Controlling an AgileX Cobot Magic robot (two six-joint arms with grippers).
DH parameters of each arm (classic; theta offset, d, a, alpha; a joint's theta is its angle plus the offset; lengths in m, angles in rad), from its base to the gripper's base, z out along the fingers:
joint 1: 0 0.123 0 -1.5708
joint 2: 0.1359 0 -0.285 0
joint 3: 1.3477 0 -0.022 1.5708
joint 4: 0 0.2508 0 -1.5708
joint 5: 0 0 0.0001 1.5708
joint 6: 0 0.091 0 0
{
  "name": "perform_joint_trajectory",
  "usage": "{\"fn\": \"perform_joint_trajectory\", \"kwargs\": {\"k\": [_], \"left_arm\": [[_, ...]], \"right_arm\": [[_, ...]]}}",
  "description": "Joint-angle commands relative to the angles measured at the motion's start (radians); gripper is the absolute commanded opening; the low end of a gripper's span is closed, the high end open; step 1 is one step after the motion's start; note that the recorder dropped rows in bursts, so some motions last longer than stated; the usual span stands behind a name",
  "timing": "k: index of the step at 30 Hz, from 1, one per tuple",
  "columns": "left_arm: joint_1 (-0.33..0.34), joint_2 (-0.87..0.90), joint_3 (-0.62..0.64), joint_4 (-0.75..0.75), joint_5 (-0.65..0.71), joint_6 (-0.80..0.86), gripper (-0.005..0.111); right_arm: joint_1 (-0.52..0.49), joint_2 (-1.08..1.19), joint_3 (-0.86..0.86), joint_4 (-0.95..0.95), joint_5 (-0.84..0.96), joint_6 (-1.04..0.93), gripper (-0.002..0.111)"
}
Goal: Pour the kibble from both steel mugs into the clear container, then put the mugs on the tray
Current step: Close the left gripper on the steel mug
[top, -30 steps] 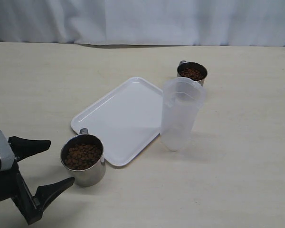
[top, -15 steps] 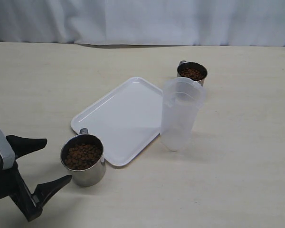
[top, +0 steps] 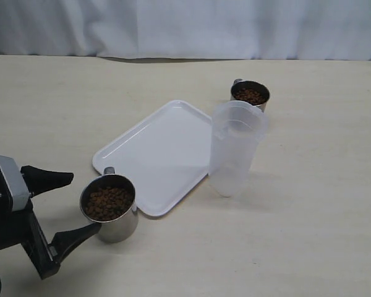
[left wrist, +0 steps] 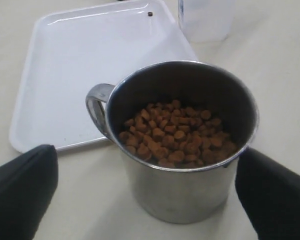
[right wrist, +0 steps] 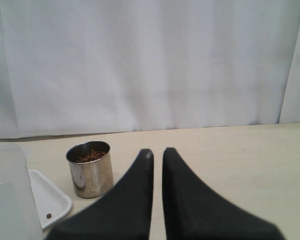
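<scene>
Plainly, steel mug just ahead of left tool (spread)

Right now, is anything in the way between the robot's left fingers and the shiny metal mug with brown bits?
No, nothing visible. The open black left fingers sit just back from the short shiny steel mug of brown kibble, with nothing between them and it.

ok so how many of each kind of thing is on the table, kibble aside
steel mugs: 2, one near, one far
clear container: 1
white tray: 1
total: 4
</scene>
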Motion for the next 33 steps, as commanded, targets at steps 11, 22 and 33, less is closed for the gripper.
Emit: {"fn": "perform_joint_trajectory", "kwargs": {"k": [11,22,33], "left_arm": [[-0.001,-0.001,-0.005,0.026,0.033,-0.019,0.072],[-0.001,0.285,-0.106,0.150,-0.051,-0.008,0.072],[0.000,0.324,-0.111,0.156,-0.107,0.092,0.072]], "right_arm": [[-0.006,-0.004,0.004,0.005,0.001,-0.003,0.005],[-0.006,-0.004,0.004,0.005,0.001,-0.003,0.005],[-0.006,-0.004,0.004,0.005,0.001,-0.003,0.005]]}}
